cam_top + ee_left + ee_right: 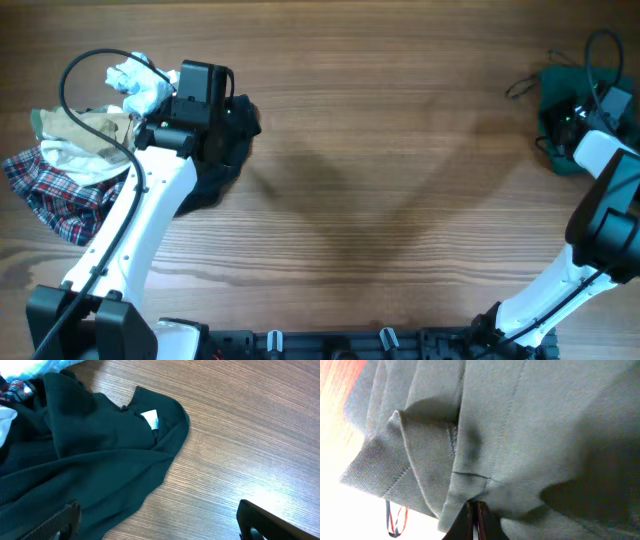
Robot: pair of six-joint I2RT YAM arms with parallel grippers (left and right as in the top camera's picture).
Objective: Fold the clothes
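- At the far left of the counter, a heap is formed by the plaid garment, the beige garment and the white garment. It should be left alone until the piece in hand is folded.
- Just right of the heap, the black garment lies crumpled with its neck label turned up. The left jaws are positioned above it, spread wide, with nothing between the fingers.
- The bare middle of the counter is best used as the folding area — a garment should be drawn there and laid flat before any fold is made.
- At the far right edge, the dark green garment lies bunched. The right jaws are clenched at a hemmed fold of it, as seen in the right wrist view.
- The grip should be assessed before any pull is made. At most one thin layer appears to be caught, so a slow, low draw toward the centre is advised — otherwise the cloth may be carried over as a lump.
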